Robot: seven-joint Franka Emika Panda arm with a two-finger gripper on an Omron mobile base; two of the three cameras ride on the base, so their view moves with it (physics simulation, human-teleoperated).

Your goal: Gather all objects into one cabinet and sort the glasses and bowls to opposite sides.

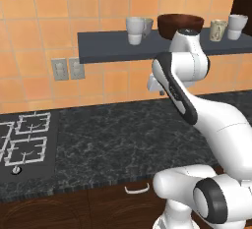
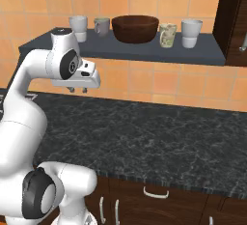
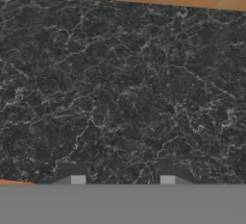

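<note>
Closest to the cameras, the robot's white base and elbow rise in front of a black marbled counter. Its gripper hangs pointing down over the bare counter, just below the shelf's front edge. From the hand view, the two dark fingertips stand well apart with nothing between them, so the gripper is open and empty.

Everything the task concerns sits above and behind the gripper, on the long slate-grey shelf fixed to the orange tiled wall. Reading away from the gripper along the board in the right base view: a pale cup almost directly overhead, a grey mug just beside it, the big brown bowl in the middle, the beige patterned mug, and another pale cup at the far end. The shelf's long axis runs sideways, parallel to the wall.

Cups stand on both sides of the bowl, so the sorting looks unfinished. I'd judge the next reach must go upward and toward the wall.
</note>
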